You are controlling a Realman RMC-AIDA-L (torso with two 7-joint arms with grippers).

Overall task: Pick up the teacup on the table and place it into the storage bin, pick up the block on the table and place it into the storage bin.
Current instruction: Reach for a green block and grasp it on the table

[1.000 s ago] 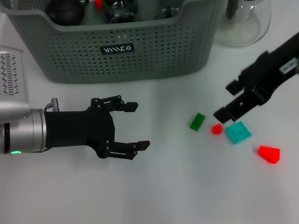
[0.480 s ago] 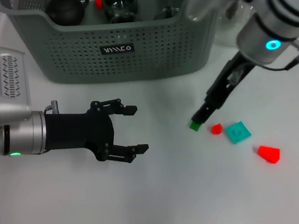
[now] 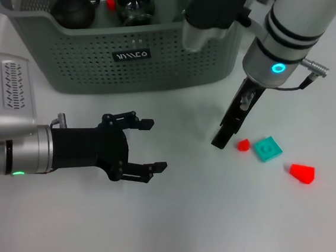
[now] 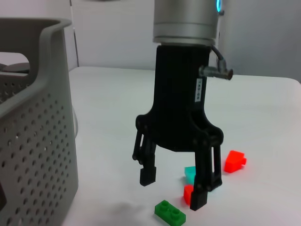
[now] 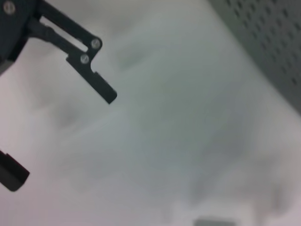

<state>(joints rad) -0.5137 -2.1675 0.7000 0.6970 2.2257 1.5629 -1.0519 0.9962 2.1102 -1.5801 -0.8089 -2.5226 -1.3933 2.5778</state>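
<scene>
The storage bin (image 3: 168, 66) stands at the back with dark and glass vessels inside; no teacup shows on the table. Several blocks lie at the right: a small red one (image 3: 243, 145), a teal one (image 3: 268, 149) and a red cone (image 3: 302, 173). My right gripper (image 3: 224, 137) points down over a green block (image 4: 170, 213), which it hides in the head view. In the left wrist view the right gripper (image 4: 174, 188) is open, its fingertips just above the table with the green block close beside them. My left gripper (image 3: 152, 145) hovers open and empty at the left.
The right arm's silver body (image 3: 289, 25) crosses over the bin's right corner. The bin's wall (image 4: 33, 141) is close beside the left wrist camera. White table lies bare at the front.
The right arm swung in from the right and turned its gripper downward over the green block, which it now covers in the head view. The left arm stayed put.
</scene>
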